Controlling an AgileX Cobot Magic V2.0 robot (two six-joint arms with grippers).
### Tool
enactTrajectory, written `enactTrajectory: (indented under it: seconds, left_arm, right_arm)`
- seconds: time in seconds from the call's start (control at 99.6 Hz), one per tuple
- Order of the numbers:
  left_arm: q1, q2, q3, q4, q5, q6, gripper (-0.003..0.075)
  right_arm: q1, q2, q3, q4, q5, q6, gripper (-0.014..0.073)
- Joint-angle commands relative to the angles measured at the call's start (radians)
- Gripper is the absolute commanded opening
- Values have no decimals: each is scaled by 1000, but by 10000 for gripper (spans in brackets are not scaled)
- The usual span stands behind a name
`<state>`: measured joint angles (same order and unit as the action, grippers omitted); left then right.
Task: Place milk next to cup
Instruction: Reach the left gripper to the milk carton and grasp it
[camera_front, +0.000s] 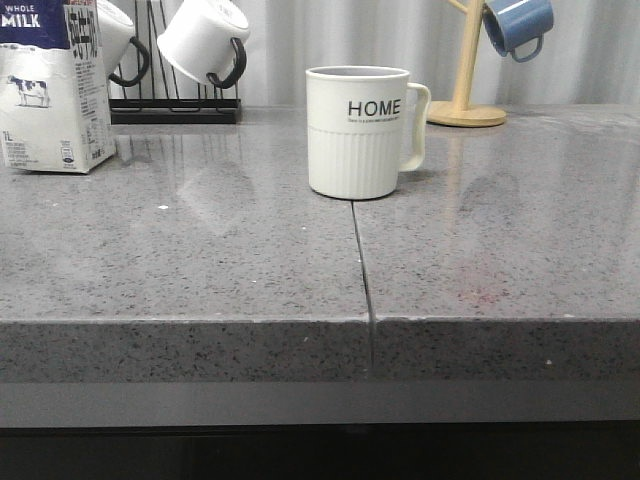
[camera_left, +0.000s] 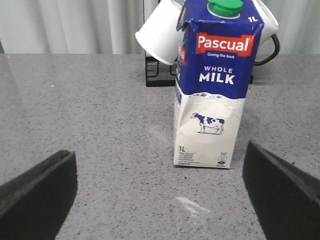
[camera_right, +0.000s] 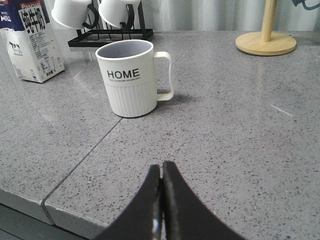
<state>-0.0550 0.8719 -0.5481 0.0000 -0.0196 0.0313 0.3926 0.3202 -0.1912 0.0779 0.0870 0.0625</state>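
The milk is a tall white carton with a dark blue top. It stands upright at the far left of the grey counter. It also shows in the left wrist view and the right wrist view. The cup, cream-white and ribbed with "HOME" on it, stands mid-counter, well right of the milk, and shows in the right wrist view. My left gripper is open and empty, short of the milk. My right gripper is shut and empty, short of the cup. Neither gripper shows in the front view.
A black rack with white black-handled mugs stands behind the milk. A wooden mug tree with a blue mug stands at the back right. A seam runs down the counter to its front edge.
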Motion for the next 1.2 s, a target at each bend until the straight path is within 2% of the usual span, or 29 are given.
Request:
enactTrajectory:
  seconds: [0.0,0.151,0.311,0.582,1.194]
  left_arm:
    - [-39,73,-56,-8,-135,-8,638]
    - [-84,205,-128,-8,-151,-8,622]
    - [-90,311,-179,-36,-246,-10,622]
    - [-134,419,-284,-41,-249,-10,622]
    - [-136,617,-460,-83,-297,-10,608]
  right_arm:
    - [1,4,-23,-8,-70,-4,-67]
    - [1,4,-23,-8,-70,-4,-67]
    - [1,4,-23,-8,-70,-4,-67]
    - [1,4,-23,-8,-70,-4,-67]
    - [1,4,-23,-8,-70,-4,-67]
